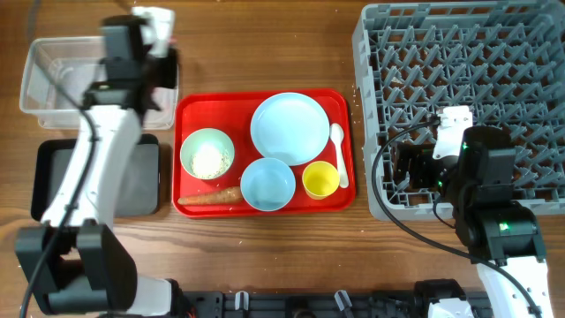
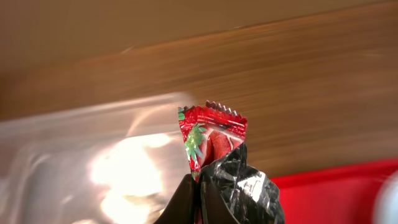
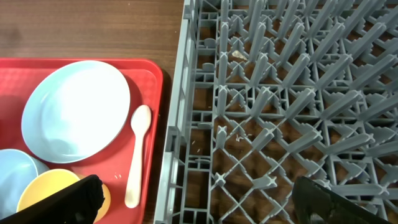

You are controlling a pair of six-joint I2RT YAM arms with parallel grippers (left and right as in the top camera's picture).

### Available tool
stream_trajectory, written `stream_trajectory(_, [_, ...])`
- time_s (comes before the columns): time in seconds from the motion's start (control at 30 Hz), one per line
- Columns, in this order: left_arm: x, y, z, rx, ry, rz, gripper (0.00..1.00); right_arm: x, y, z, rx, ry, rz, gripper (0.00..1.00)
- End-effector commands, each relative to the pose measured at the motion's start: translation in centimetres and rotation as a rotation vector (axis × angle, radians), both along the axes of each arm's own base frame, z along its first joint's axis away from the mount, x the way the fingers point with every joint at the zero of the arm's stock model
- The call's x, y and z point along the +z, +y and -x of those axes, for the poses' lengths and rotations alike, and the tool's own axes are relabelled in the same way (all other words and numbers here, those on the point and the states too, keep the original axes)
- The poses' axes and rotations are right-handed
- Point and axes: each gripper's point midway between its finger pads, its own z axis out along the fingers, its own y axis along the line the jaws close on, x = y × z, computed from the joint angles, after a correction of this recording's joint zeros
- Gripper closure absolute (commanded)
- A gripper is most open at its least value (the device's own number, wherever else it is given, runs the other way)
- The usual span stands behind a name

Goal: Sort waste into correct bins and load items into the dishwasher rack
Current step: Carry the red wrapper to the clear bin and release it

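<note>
My left gripper is shut on a crumpled red-and-white wrapper, which sticks up between its fingers over the blurred clear tub. From overhead the left arm reaches over that clear tub; the black tray lies just below it. The green bowl holds white crumbs and an orange carrot-like piece lies beside it. My right gripper stands open over the front left edge of the grey dishwasher rack, with nothing between its fingers.
The red serving tray carries the pale blue plate, small blue bowl, yellow cup and white spoon. The rack fills the right side, and its wall stands close to the tray's right rim.
</note>
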Motion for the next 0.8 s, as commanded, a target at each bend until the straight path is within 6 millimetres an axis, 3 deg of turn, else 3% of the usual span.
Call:
stream_trajectory(0.0, [-3.3,6.4,-0.4,0.162,0.047,0.073,0.89,0.9,-0.1,-0.3,-0.014,-0.020,-0.006,0.00])
stream_trajectory(0.1, [-4.6,9.2,-0.4,0.208,0.050,0.145,0.69,0.9,-0.1,-0.3,-0.014,-0.020,-0.006,0.00])
stream_trajectory(0.17, [-4.5,10.1,-0.3,0.220,0.040,0.156,0.40,0.9,-0.1,-0.3,-0.014,-0.021,-0.006,0.00])
stream_trajectory(0.27, [-4.4,10.3,-0.4,0.224,0.034,0.155,0.25,0.9,-0.1,-0.3,-0.014,-0.021,-0.006,0.00])
stream_trajectory(0.47, [-3.3,8.8,0.7,0.206,0.050,0.223,0.23,0.9,-0.1,-0.3,-0.014,-0.020,-0.007,0.00])
stream_trajectory(0.53, [-2.3,7.1,3.0,0.218,0.104,0.324,0.23,0.9,-0.1,-0.3,-0.016,-0.019,-0.009,0.00])
stream_trajectory(0.6, [-2.3,5.3,6.6,0.275,0.220,0.442,0.15,0.9,-0.1,-0.2,-0.015,-0.018,-0.009,0.00])
stream_trajectory(0.67, [-3.1,4.0,9.6,0.322,0.343,0.507,0.00,0.9,0.2,-0.2,-0.001,-0.016,-0.021,0.00])
stream_trajectory(0.77, [-4.6,3.0,13.3,0.383,0.508,0.545,0.00,0.9,0.3,-0.2,0.005,-0.018,-0.026,0.00])
